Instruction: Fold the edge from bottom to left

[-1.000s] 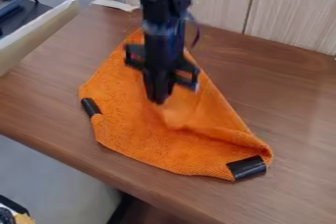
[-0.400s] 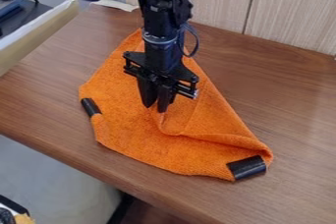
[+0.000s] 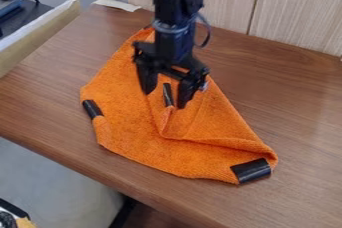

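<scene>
Over the middle of the orange cloth (image 3: 137, 139), can see the black gripper (image 3: 164, 99) pointing down, open pretty wide and holding nothing. Can also spot a narrow black clip (image 3: 167, 94) between its fingers, right at the tip of a folded-over flap. As for the cloth, lies spread on the brown wooden table (image 3: 300, 122), with a crease curving off toward the lower right. Also has a short black clip (image 3: 92, 109) on the left edge and a wider black clip (image 3: 251, 170) at the lower right corner.
</scene>
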You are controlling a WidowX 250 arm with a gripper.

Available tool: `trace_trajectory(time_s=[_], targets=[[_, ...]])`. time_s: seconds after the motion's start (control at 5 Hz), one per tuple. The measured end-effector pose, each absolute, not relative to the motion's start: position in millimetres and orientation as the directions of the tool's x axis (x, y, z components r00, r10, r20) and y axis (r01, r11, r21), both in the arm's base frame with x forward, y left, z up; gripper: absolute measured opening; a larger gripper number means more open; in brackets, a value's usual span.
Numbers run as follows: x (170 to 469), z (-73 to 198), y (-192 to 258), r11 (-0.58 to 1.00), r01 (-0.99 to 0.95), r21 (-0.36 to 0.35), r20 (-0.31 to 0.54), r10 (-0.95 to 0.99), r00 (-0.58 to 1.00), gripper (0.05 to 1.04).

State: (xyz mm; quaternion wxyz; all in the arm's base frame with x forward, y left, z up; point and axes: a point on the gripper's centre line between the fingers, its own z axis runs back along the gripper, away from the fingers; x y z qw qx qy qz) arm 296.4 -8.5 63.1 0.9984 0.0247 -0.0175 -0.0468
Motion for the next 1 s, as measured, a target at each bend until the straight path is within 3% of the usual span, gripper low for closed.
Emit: trace_trajectory(time_s=[0.4,0.6,1.0], targets=[[319.2,129.3,-32.2,0.985,0.172,0.026,0.091,-0.174,0.981,1.0],[321.4,145.5,-36.4,0.976,0.215,0.013,0.082,-0.216,0.973,1.0],[321.3,146.2,-35.2,0.976,0.219,0.017,0.078,-0.22,0.972,1.0]])
